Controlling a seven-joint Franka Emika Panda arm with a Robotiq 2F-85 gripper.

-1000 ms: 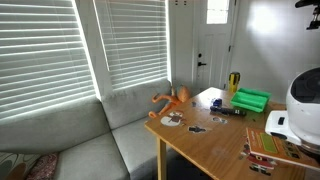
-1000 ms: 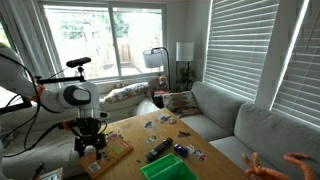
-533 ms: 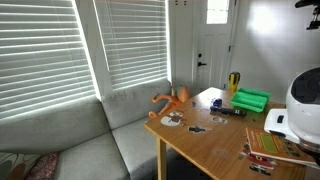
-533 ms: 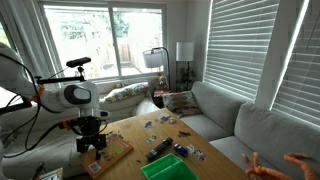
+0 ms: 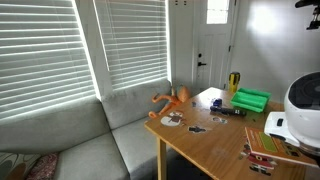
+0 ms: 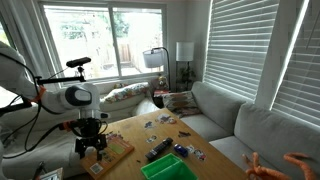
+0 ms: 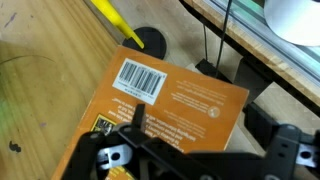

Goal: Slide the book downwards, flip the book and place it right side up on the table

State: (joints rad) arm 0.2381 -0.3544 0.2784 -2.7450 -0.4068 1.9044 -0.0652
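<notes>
The thin, flat orange-red book (image 7: 190,95) lies barcode side up on the light-brown wooden tabletop (image 7: 55,75), close to the edge nearest the arm in an exterior view (image 6: 114,150). The black Robotiq gripper (image 7: 210,128) hangs right over it with its jaws spread wide and nothing clamped between them. One finger (image 7: 139,112) stands over the cover near the barcode; whether it presses on the cover cannot be told. The book looks light and only fairly stiff, likely to bend if lifted by one corner, and its glossy cover should glide easily on the smooth wood. Lying flat, it offers an edge to pinch where it overhangs the tabletop. A sensible hold would be to pinch that overhang near its middle.
</notes>
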